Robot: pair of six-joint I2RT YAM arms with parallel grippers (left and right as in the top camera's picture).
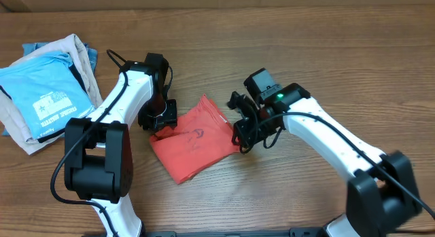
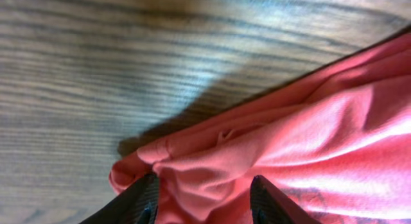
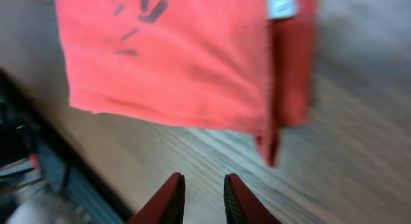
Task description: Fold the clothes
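Tabletop [image 1: 306, 33] of brown wood with long, fine grain running side to side, matte with a soft sheen in the left wrist view. Left arm [image 1: 122, 94] and right arm [image 1: 326, 135], smooth white shells on bulky black joints, reaching in from the near edge towards the centre. Coral-red T-shirt [image 1: 194, 145] of soft cotton knit, lying on the tabletop between the two arms, folded to a rough four-sided, kite-like slab of several layers with one corner pointing away from the robot. Pile of folded garments [image 1: 61, 47], beige and rumpled, well apart at the far left, topped by a light blue T-shirt [image 1: 44, 94], flat and rectangular, with white print. Left gripper [image 1: 160, 125] at the shirt's left corner, its dark fingers [image 2: 144, 201] parted either side of a bunched, rounded ridge of the red cloth, with creased folds spilling out onto the wood. Right gripper [image 1: 241, 138] just beside the shirt's right edge, its fingers [image 3: 170, 198] parted by a narrow gap, bare wood between them, nothing held. Dark lettering [image 3: 144, 12], thin and sketchy, on the top layer. White tag [image 3: 282, 4], small and rectangular, at the layered edge; view blurred.
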